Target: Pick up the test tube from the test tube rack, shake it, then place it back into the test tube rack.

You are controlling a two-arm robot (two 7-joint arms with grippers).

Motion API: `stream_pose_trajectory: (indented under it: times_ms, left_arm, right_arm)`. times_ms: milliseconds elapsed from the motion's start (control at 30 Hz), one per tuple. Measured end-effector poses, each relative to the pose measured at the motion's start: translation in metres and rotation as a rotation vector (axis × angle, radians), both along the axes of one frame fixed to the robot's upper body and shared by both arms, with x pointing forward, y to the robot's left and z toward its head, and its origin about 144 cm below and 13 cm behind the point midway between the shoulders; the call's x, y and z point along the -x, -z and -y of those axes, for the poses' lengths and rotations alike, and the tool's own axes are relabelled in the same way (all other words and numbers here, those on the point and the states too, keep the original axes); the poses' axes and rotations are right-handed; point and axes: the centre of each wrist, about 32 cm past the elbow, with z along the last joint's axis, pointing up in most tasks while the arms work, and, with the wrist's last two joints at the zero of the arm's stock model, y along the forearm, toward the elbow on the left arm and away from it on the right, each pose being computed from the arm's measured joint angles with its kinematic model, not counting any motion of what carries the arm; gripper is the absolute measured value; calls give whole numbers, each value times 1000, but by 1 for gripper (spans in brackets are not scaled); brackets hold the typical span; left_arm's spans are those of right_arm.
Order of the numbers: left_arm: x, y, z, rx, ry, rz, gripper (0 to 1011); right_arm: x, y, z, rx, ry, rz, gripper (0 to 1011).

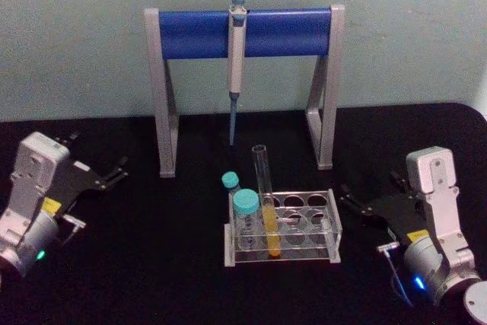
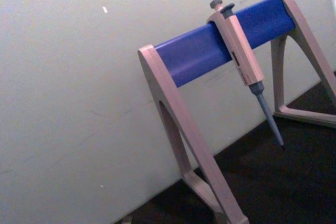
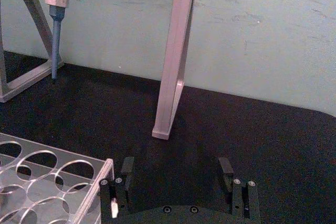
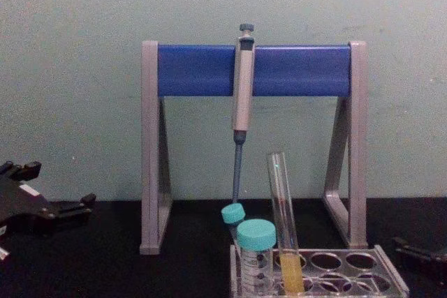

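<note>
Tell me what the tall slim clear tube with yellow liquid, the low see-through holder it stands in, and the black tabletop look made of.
The tall slim clear tube looks like glass: thin, colourless, with bright edge glints. The low see-through holder seems moulded clear plastic, judging by its thick glossy edges and round holes. The black tabletop looks like matte cloth or felt, dull and speckled; a mat is possible.

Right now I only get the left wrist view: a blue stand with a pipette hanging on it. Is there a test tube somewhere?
Observer: Yes. The test tube stands in the test tube rack, leaning slightly, with yellow liquid in its lower part.
Operator: Is anything holding it?
Observer: No. The right gripper sits open to the rack's right, apart from it.
Operator: And the other arm?
Observer: The left gripper sits far off to the rack's left, touching nothing.
</note>
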Motion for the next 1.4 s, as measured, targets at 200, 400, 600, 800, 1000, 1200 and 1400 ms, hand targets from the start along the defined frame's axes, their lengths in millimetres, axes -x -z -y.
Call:
stream_pose_trajectory:
  times_ms: [200, 400, 600, 800, 1000, 1200, 1400]
  left_arm:
    - [0, 0, 0, 0, 0, 0, 1001]
    - [0, 0, 0, 0, 0, 0, 1001]
    - [0, 0, 0, 0, 0, 0, 1001]
    - [0, 0, 0, 0, 0, 0, 1001]
    - [0, 0, 0, 0, 0, 0, 1001]
    - [0, 0, 0, 0, 0, 0, 1001]
    - [0, 0, 0, 0, 0, 0, 1001]
  right_arm:
    - [0, 0, 0, 0, -2, 0, 1000]
    - [0, 0, 0, 0, -3, 1, 1000]
    - [0, 0, 0, 1, -4, 2, 1000]
    - [0, 0, 0, 1, -5, 2, 1000]
    - [0, 0, 0, 1, -5, 2, 1000]
    - [0, 0, 0, 0, -5, 2, 1000]
    - [0, 0, 0, 0, -5, 2, 1000]
